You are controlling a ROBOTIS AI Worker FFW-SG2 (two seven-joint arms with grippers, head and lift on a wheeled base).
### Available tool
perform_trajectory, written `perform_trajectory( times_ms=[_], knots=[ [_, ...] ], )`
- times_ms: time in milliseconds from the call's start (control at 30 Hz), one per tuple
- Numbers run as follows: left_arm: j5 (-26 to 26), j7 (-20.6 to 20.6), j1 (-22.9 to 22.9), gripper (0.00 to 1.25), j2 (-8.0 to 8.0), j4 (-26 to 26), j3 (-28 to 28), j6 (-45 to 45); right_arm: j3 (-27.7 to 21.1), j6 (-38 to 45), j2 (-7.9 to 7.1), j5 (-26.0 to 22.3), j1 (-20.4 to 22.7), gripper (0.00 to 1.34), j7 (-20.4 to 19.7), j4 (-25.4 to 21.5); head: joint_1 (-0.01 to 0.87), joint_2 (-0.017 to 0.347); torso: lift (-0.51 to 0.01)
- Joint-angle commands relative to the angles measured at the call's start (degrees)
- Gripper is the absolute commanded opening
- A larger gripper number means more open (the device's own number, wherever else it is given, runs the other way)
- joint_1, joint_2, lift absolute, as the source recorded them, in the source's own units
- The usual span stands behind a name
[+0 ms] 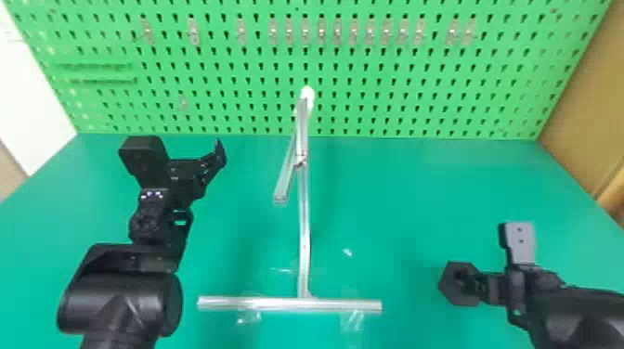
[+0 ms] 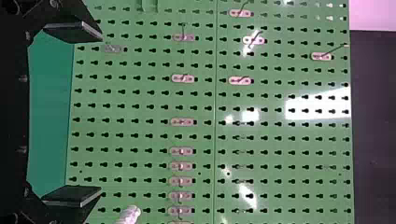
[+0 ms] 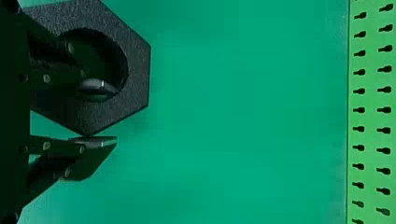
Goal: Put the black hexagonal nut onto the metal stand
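Note:
In the head view my left gripper point(image 1: 214, 160) is left of the metal stand point(image 1: 304, 236), raised over the table. Seen from its wrist, the left gripper point(image 2: 100, 114) is open with nothing between its fingers; a rod end of the stand point(image 2: 128, 215) is close by. At the right of the head view my right gripper point(image 1: 485, 288) holds the black hexagonal nut point(image 1: 452, 297), well apart from the stand. In the right wrist view the right gripper point(image 3: 105, 116) is shut on one side of the nut point(image 3: 138, 70), one finger in its hole, the other outside against the rim.
The stand has a long base bar point(image 1: 278, 304), a tall post and a slanting side rod point(image 1: 284, 188) pointing toward the front. Behind the green table point(image 1: 418, 195) rises a green pegboard point(image 1: 394, 93) with small hooks. A tan panel point(image 1: 589, 93) stands at the right.

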Motion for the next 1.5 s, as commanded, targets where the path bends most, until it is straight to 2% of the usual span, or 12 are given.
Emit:
perform_trajectory(
  times_ms=[0,133,400,733,933,1033,1200,1467],
  knots=[
    [0.0,0.0,0.0,1.12,0.00,0.0,0.1,0.0,0.3,1.0,0.00,0.7,-0.3,0.32,0.0,-0.4,0.693,0.081,-0.001],
    [0.0,0.0,0.0,1.12,0.00,0.0,0.1,0.0,0.4,1.6,0.08,1.4,-0.4,0.26,0.0,-0.7,0.693,0.081,-0.001],
    [0.0,0.0,0.0,1.12,0.00,0.0,0.1,0.0,1.3,4.0,-0.09,2.0,-0.7,0.26,0.0,-2.3,0.693,0.081,-0.001],
    [-0.1,0.0,-0.1,1.12,0.00,0.0,0.1,0.0,6.0,16.1,-2.47,3.0,-2.8,0.26,0.0,-14.0,0.693,0.081,-0.001],
    [-0.2,0.0,-0.2,1.12,0.00,0.0,0.2,0.0,10.0,24.9,-4.93,2.8,-5.9,0.26,0.4,-21.5,0.693,0.081,-0.001],
    [-0.3,0.0,-0.2,1.12,0.00,0.0,0.2,0.0,11.1,28.3,-6.60,1.6,-8.2,0.26,2.5,-24.1,0.693,0.081,-0.001],
    [-0.4,0.0,-0.4,1.11,0.00,0.0,0.2,0.0,10.9,30.8,-10.11,-8.5,-12.3,0.26,2.7,-24.9,0.693,0.081,-0.001],
    [-0.5,0.0,-0.1,1.11,0.09,0.0,0.3,0.0,13.8,34.0,-15.30,-16.3,-19.1,0.26,2.7,-27.5,0.693,0.081,-0.001]
  ],
)
